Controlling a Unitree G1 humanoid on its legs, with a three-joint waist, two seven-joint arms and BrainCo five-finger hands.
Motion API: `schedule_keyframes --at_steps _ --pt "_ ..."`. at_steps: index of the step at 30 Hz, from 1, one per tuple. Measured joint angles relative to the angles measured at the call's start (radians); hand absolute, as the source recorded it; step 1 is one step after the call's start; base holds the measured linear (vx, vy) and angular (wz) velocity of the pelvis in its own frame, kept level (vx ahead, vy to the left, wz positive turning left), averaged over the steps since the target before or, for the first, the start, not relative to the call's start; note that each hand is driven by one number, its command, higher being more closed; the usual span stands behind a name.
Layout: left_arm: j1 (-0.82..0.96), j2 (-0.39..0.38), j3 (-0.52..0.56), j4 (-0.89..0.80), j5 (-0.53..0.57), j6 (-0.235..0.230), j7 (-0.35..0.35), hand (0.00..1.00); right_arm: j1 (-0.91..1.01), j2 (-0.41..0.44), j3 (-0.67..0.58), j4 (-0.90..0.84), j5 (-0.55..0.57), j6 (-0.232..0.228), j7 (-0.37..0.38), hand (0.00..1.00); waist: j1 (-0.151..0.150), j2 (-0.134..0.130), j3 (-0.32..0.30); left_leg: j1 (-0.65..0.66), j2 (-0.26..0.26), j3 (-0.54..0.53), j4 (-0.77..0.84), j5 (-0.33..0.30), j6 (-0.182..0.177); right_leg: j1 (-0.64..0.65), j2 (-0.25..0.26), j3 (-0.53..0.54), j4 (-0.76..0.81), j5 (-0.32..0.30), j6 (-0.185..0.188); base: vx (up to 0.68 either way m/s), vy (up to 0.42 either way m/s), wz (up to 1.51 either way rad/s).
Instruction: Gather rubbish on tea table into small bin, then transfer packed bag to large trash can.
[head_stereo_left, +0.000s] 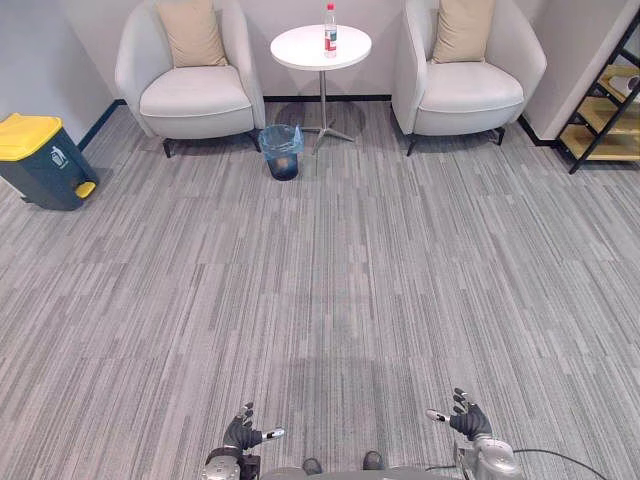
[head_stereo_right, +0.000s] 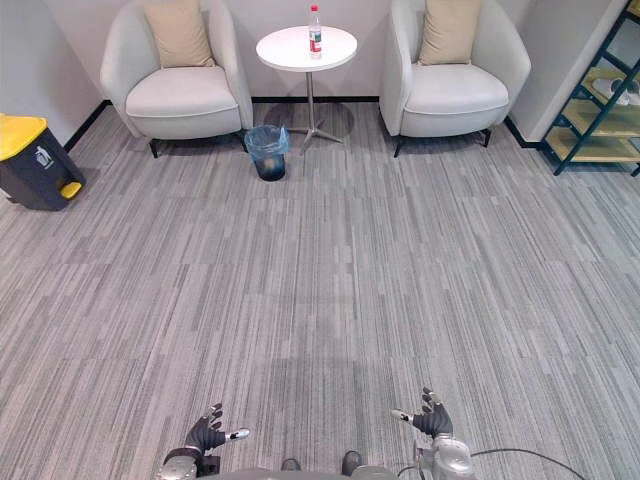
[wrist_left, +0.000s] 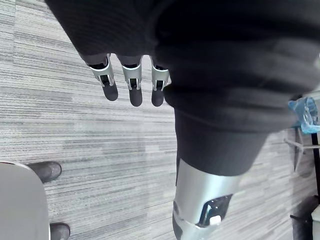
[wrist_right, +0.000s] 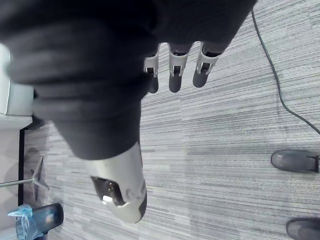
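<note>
Grey carpet (head_stereo_left: 320, 280) runs to the tea table (head_stereo_left: 295, 48) at twelve o'clock; the bottle (head_stereo_left: 330, 28) stands on it. My left hand (head_stereo_left: 243, 432) and right hand (head_stereo_left: 466, 417) hang open, empty. Bumping the table could tip the bottle.

Left hand (head_stereo_left: 243, 432) and right hand (head_stereo_left: 467, 420) low; fingers (wrist_left: 130, 85) relaxed, empty

My left hand (head_stereo_left: 241, 433) and right hand (head_stereo_left: 468, 421) look alike: a dark ribbed cover (wrist_left: 225, 60) over back and wrist, silver fingers (wrist_left: 131, 80) with dark tips, and a thick silver thumb (wrist_right: 122, 185).
</note>
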Motion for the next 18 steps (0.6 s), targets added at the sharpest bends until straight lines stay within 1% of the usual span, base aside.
schedule_keyframes --at_steps 1,2,4,6,8,10,11,12,13,14,15,16,17,18 --pt "0.000 0.000 0.000 0.000 0.000 0.000 0.000 0.00 0.000 0.000 0.000 0.000 0.000 0.000 0.000 0.00 -0.001 0.000 0.000 0.000 0.001 0.004 0.001 -0.003 0.001 0.000 0.001 0.001 -0.001 0.000 0.000 0.00 -0.034 -0.18" --pt "-0.001 0.000 0.000 -0.001 0.000 0.000 0.000 0.00 0.000 0.000 -0.001 0.000 0.001 0.000 0.000 0.00 -0.001 0.001 0.000 -0.002 0.006 0.016 0.011 -0.015 0.010 -0.003 0.006 0.010 -0.002 0.000 0.000 0.01 -0.030 -0.31" --pt "0.001 0.001 0.000 -0.001 -0.003 0.000 0.000 0.00 0.000 0.000 -0.001 0.000 0.009 0.000 0.001 0.00 0.005 -0.001 0.001 -0.012 0.016 0.046 0.042 -0.043 0.014 -0.013 0.013 0.036 -0.001 -0.001 0.001 0.02 -0.030 -0.42" --pt "-0.004 0.002 0.000 -0.006 -0.013 0.000 0.000 0.00 -0.005 -0.001 -0.012 -0.001 0.019 0.000 0.001 0.00 0.007 -0.003 0.004 -0.040 0.025 0.071 0.092 -0.079 0.010 -0.021 0.016 0.062 -0.001 -0.002 0.002 0.06 -0.029 -0.36" --pt "-0.007 0.002 0.001 -0.007 -0.014 0.000 0.000 0.00 -0.006 -0.003 -0.027 -0.001 0.020 0.000 0.002 0.00 0.006 0.000 0.005 -0.054 0.031 0.082 0.117 -0.100 0.014 -0.036 0.019 0.078 0.003 -0.005 0.006 0.06 -0.009 -0.32" --pt "-0.010 0.004 0.002 -0.018 -0.033 0.000 0.000 0.00 -0.009 -0.012 -0.027 0.000 0.021 0.001 0.002 0.00 0.010 0.008 0.009 -0.071 0.040 0.105 0.152 -0.129 0.019 -0.061 0.023 0.103 0.041 -0.024 0.023 0.10 0.013 -0.41" --pt "-0.011 0.004 0.001 -0.027 -0.036 0.000 -0.001 0.00 -0.012 -0.015 -0.027 0.000 0.021 0.001 0.003 0.00 0.009 0.011 0.011 -0.077 0.042 0.113 0.166 -0.138 0.023 -0.086 0.023 0.105 0.088 -0.048 0.033 0.09 0.046 -0.30" --pt "-0.011 0.005 0.001 -0.038 -0.041 0.000 -0.001 0.00 -0.014 -0.019 -0.027 0.000 0.021 0.001 0.003 0.00 0.009 0.014 0.014 -0.080 0.043 0.125 0.186 -0.154 0.022 -0.127 0.022 0.107 0.182 -0.099 0.038 0.14 0.083 -0.21" --pt "-0.011 0.008 0.000 -0.043 -0.044 0.000 -0.001 0.00 -0.009 -0.022 -0.027 0.000 0.021 0.001 0.004 0.00 0.004 0.014 0.016 -0.072 0.037 0.127 0.210 -0.174 0.028 -0.185 0.008 0.092 0.338 -0.170 0.073 0.12 0.087 -0.06" --pt "-0.011 0.010 0.000 -0.044 -0.045 0.000 -0.001 0.00 -0.007 -0.022 -0.027 0.000 0.021 0.001 0.004 0.00 0.001 0.011 0.020 -0.065 0.031 0.126 0.218 -0.180 0.026 -0.208 -0.003 0.076 0.415 -0.195 0.090 0.10 0.082 0.16" --pt "-0.012 0.014 -0.002 -0.045 -0.049 -0.001 -0.001 0.00 -0.006 -0.021 -0.027 0.000 0.022 0.001 0.007 0.00 -0.002 0.010 0.026 -0.052 0.023 0.125 0.227 -0.185 0.032 -0.247 -0.021 0.050 0.531 -0.218 0.109 0.08 0.080 0.25" --pt "-0.010 0.025 -0.013 -0.044 -0.050 0.000 -0.001 0.00 0.001 -0.019 -0.026 0.000 0.022 0.001 0.013 0.00 -0.003 0.007 0.036 -0.026 0.013 0.123 0.228 -0.190 0.041 -0.302 -0.047 0.020 0.699 -0.222 0.115 0.09 0.072 0.26" --pt "-0.012 0.032 -0.019 -0.044 -0.050 0.000 -0.001 0.00 0.003 -0.017 -0.026 0.000 0.023 0.001 0.018 0.00 -0.003 0.004 0.045 -0.009 0.009 0.120 0.228 -0.195 0.048 -0.331 -0.063 0.000 0.771 -0.222 0.115 0.16 0.077 0.36" --pt "-0.018 0.049 -0.030 -0.044 -0.051 0.000 -0.001 0.00 0.009 -0.018 -0.025 0.002 0.024 0.001 0.023 0.00 -0.007 0.008 0.056 0.022 0.004 0.099 0.221 -0.227 0.071 -0.388 -0.104 -0.061 0.911 -0.255 0.107 0.15 0.043 0.31"
